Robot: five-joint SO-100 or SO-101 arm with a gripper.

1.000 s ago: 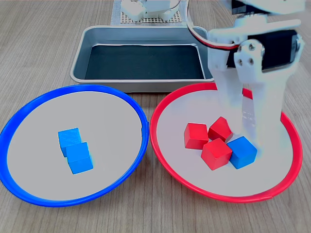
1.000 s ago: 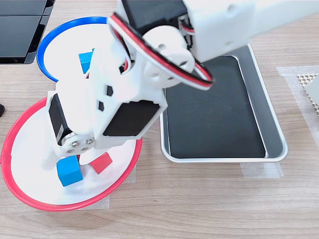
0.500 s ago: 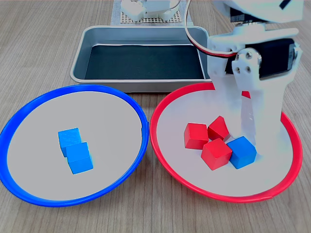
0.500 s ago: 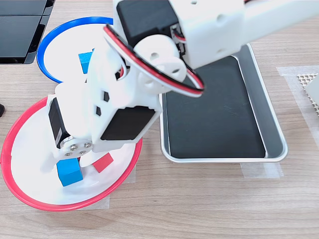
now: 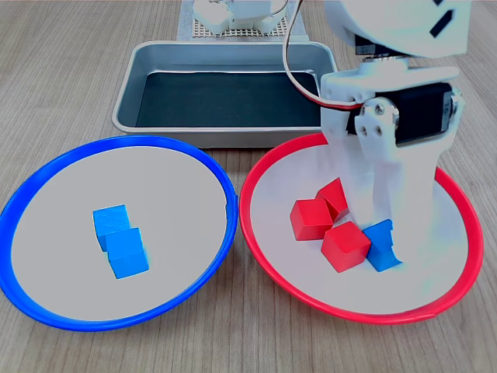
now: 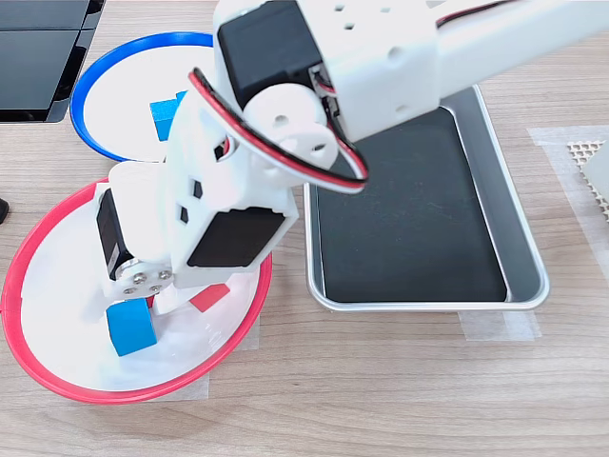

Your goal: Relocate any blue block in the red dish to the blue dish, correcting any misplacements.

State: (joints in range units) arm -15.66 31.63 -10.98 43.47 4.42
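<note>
A white robot arm reaches down into the red dish (image 5: 260, 256), its gripper (image 5: 384, 233) lowered around the blue block (image 5: 382, 245) that lies there. In the first exterior view, pale fingers stand on both sides of the block, but their tips are blurred, so it cannot be told whether they already press on it or are only set narrowly about it. The blue block touches one of three red cubes (image 5: 345, 246), which cluster together on the first exterior view's left of it. In the second exterior view the arm hides most of the dish; only the blue block (image 6: 131, 327) and a corner of one red cube (image 6: 209, 297) show beneath it. The blue dish (image 5: 46, 311) sits just beside the red one and holds two blue cubes (image 5: 120, 241); a metal tray (image 5: 128, 101) lies behind both. The likely trouble is crowding: a finger could catch the touching red cube and drag it along, or an off-centre squeeze could twist the block out of the grip during the lift.
</note>
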